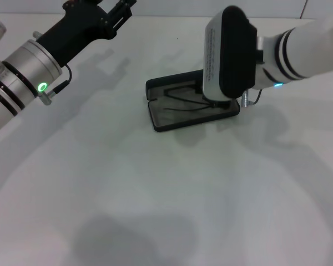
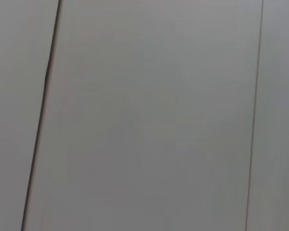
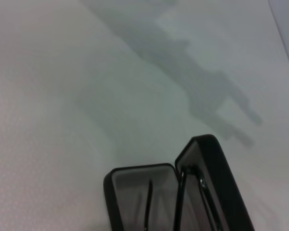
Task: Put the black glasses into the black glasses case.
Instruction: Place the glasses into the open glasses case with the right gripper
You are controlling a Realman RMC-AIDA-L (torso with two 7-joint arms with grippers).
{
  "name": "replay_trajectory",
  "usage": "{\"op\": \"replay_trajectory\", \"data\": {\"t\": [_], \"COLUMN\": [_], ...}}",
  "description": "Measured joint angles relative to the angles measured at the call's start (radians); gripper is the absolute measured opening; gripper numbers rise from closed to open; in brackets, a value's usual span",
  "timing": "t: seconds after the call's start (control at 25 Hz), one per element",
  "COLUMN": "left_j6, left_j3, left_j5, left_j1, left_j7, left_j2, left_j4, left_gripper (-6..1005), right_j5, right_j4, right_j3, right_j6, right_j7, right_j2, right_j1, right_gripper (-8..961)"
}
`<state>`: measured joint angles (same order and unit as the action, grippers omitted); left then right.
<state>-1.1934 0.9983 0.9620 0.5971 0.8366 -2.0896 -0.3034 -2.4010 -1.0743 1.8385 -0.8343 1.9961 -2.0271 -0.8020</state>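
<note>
The black glasses case [image 1: 153, 115] lies open in the middle of the white table, one half flat and the other half propped up behind it. In the right wrist view the black glasses case [image 3: 216, 179] shows its grey lining. The black glasses [image 1: 182, 103] show as thin dark wires inside the case, with a slim temple arm [image 3: 148, 204] lying in the flat half. My right gripper [image 1: 215, 103] reaches down into the case's right end, mostly hidden under its own wrist. My left gripper [image 1: 120, 13] hangs raised at the far left, well away from the case.
The white table [image 1: 166, 199] stretches bare around the case, marked only by the arms' shadows. The left wrist view holds just a pale surface with two thin seams.
</note>
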Motion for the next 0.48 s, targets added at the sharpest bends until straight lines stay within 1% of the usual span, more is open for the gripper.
{"op": "replay_trajectory", "data": {"t": [0.24,0.48], "left_j6": [0.017,0.017], "left_j3": [0.000,0.000], "left_j5": [0.001,0.001], "left_j1": [0.002,0.002], "left_j7": [0.000,0.001], "left_j2": [0.000,0.000], "left_j4": [0.001,0.001], "left_gripper": [541,541], "right_j5": [-0.005,-0.021], "right_j4": [0.001,0.003], "right_j3": [0.052,0.082], "right_j6": [0.084,0.133], "right_j7": [-0.001,-0.007], "right_j2": [-0.001,-0.001], "right_j1": [0.024,0.046], "right_gripper": [137,142]}}
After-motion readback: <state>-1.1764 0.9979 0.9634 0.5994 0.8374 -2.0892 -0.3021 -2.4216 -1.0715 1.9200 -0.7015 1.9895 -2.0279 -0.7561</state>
